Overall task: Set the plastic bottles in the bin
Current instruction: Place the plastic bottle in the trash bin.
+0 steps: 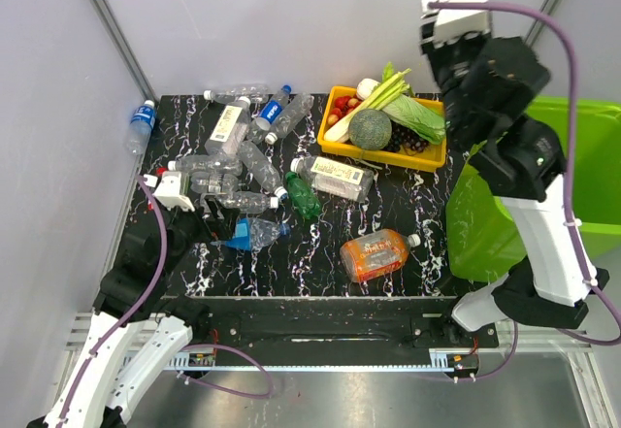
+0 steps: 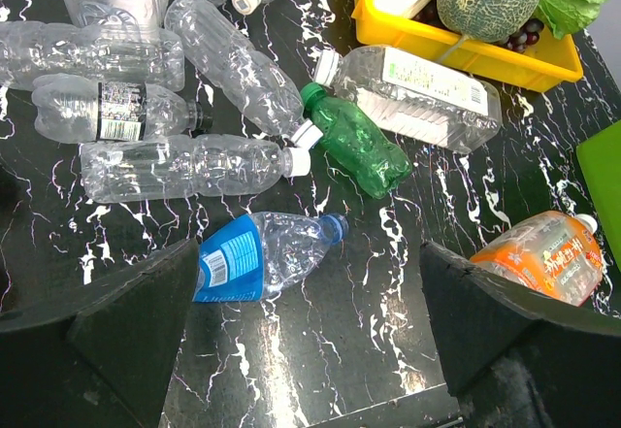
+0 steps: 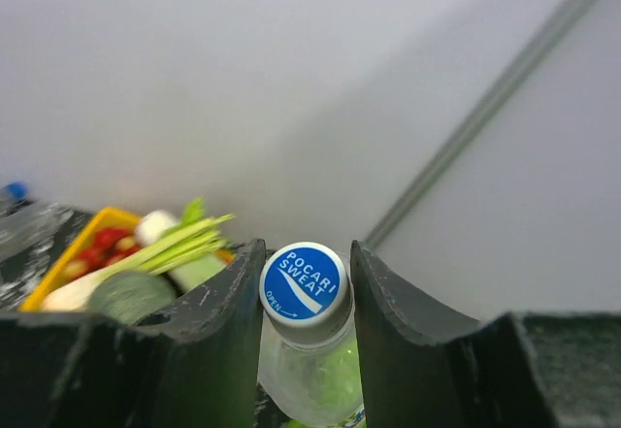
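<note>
My right gripper [image 3: 306,253] is shut on a clear plastic bottle with a blue Pocari Sweat cap [image 3: 304,287]. It is held high in the air beside the lime-green bin [image 1: 582,117]; in the top view this gripper [image 1: 464,71] hides the bottle. My left gripper [image 2: 310,350] is open and empty, high over the table above a blue-labelled bottle [image 2: 257,258] that lies by its left finger. Several clear bottles [image 1: 233,171] lie scattered on the table. A green bottle [image 1: 301,195] and an orange bottle [image 1: 374,253] lie nearer the middle.
A yellow tray [image 1: 388,153] of vegetables and fruit stands at the back right of the black marbled table, next to the bin. One blue-labelled bottle [image 1: 141,125] lies off the table's left edge against the wall. Grey walls close the back and left.
</note>
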Controlling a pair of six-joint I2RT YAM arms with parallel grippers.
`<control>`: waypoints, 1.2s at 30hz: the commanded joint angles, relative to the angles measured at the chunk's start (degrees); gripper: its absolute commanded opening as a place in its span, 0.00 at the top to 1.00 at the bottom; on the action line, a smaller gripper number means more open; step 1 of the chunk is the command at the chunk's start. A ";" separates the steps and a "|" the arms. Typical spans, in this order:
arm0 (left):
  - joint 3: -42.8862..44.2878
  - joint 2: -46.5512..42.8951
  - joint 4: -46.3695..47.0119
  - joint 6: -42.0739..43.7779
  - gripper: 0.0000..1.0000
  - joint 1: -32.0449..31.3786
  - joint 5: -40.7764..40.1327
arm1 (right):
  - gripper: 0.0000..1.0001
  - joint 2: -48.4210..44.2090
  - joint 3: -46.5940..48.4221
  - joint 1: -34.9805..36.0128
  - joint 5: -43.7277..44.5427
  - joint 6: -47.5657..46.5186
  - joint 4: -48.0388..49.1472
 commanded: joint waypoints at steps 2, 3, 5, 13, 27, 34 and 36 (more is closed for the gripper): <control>-0.48 -0.51 2.01 0.23 0.01 0.20 0.50 | 0.93 1.32 2.40 -8.14 6.65 -11.35 2.27; -0.56 -0.43 2.10 0.15 0.01 0.20 0.50 | 0.93 0.70 1.43 -9.72 7.00 -9.69 2.27; -0.65 -0.25 2.36 0.14 0.01 0.20 1.02 | 0.93 -1.23 -0.94 -12.19 7.88 -7.23 2.01; -0.74 0.45 2.45 0.06 0.01 0.20 1.64 | 0.91 -8.26 -19.74 -19.66 8.94 -1.43 2.01; -0.56 0.10 1.92 -0.21 0.01 0.29 0.15 | 0.83 -17.50 -37.26 -30.57 0.24 14.92 -4.04; -0.12 -0.51 1.31 -0.38 0.01 0.20 -1.52 | 0.53 -17.32 -35.41 -30.83 0.33 19.41 -9.32; -0.04 -0.77 1.22 -0.65 0.01 0.20 -2.14 | 0.45 -17.32 -34.09 -30.83 -1.51 20.47 -11.95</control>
